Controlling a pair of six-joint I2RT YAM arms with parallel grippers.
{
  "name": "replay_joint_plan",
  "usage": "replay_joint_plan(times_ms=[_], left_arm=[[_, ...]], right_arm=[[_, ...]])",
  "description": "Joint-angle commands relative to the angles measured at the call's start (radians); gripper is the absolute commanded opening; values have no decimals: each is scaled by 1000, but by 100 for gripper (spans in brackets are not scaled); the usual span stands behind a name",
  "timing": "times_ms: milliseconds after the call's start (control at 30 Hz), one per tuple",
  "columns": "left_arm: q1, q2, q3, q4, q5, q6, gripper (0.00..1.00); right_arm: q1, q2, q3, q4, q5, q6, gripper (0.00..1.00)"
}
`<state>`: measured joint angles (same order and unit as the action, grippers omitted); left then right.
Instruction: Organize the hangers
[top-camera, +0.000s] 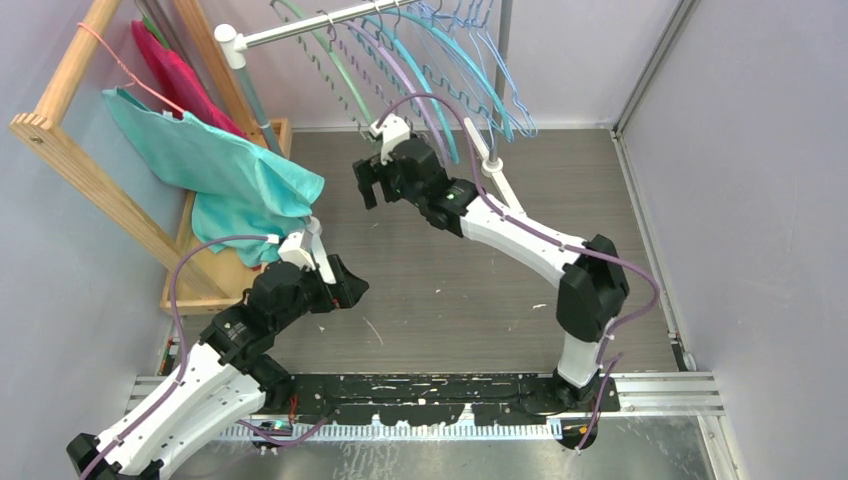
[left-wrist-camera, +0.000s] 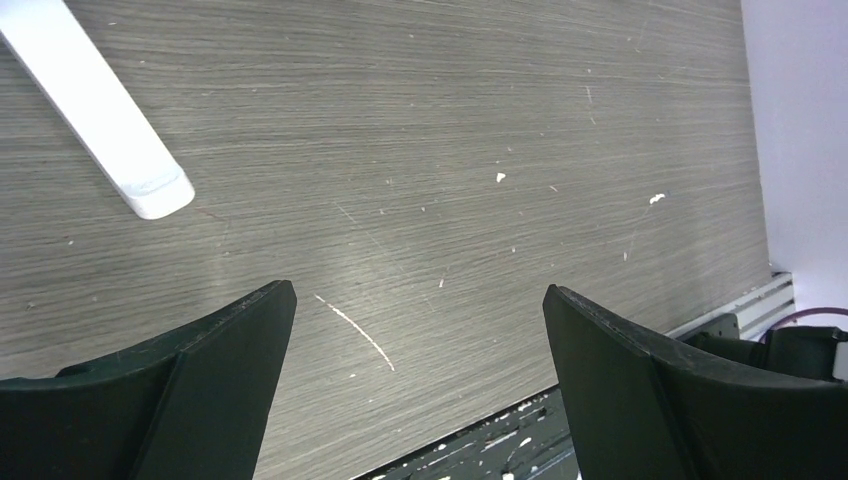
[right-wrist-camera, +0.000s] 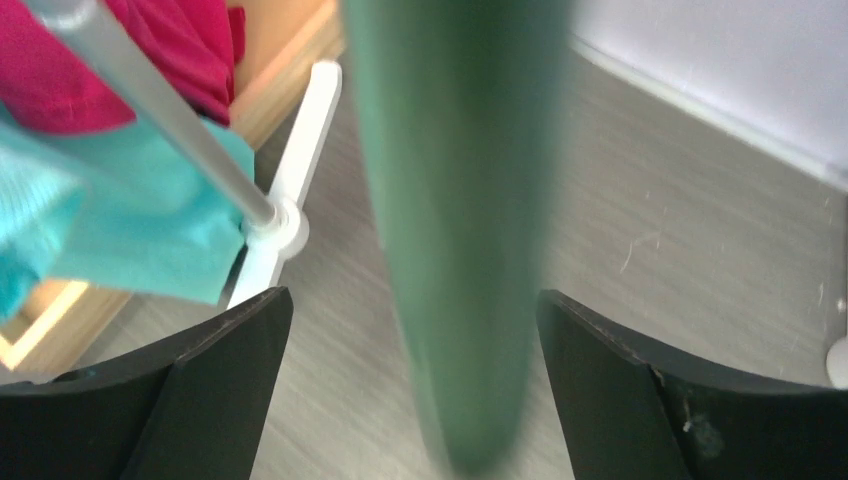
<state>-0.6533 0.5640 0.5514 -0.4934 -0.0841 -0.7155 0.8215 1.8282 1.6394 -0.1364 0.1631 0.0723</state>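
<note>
Several hangers (top-camera: 430, 60) in green, lavender, teal and light blue hang in a row on the grey rail (top-camera: 300, 28) at the back. My right gripper (top-camera: 372, 186) is raised just below the row's left end, jaws open. In the right wrist view a blurred green hanger (right-wrist-camera: 460, 200) hangs loose between the open fingers, touching neither, with the right gripper (right-wrist-camera: 412, 296) spread wide around it. My left gripper (top-camera: 345, 290) rests low over the floor at the left, and the left gripper (left-wrist-camera: 420, 290) is open with only bare wood grain between its fingers.
A wooden rack (top-camera: 70, 140) at the left carries a teal cloth (top-camera: 230, 170), a magenta cloth (top-camera: 175, 70) and a thin pink wire hanger (top-camera: 125, 65). The rail stand's white foot (top-camera: 505, 185) lies on the floor; another white foot (left-wrist-camera: 100, 110) shows near the left gripper. Walls close both sides.
</note>
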Motion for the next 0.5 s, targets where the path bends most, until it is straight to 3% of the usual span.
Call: replay_joint_plan(times_ms=[0, 300, 467], left_arm=[[1, 11, 25, -18, -64, 19, 98], [3, 38, 15, -86, -149, 15, 98], [2, 54, 7, -90, -163, 17, 98]], right_arm=[[1, -206, -147, 102, 39, 41, 100], [1, -466, -642, 124, 171, 128, 100], [1, -551, -789, 115, 244, 161, 100]])
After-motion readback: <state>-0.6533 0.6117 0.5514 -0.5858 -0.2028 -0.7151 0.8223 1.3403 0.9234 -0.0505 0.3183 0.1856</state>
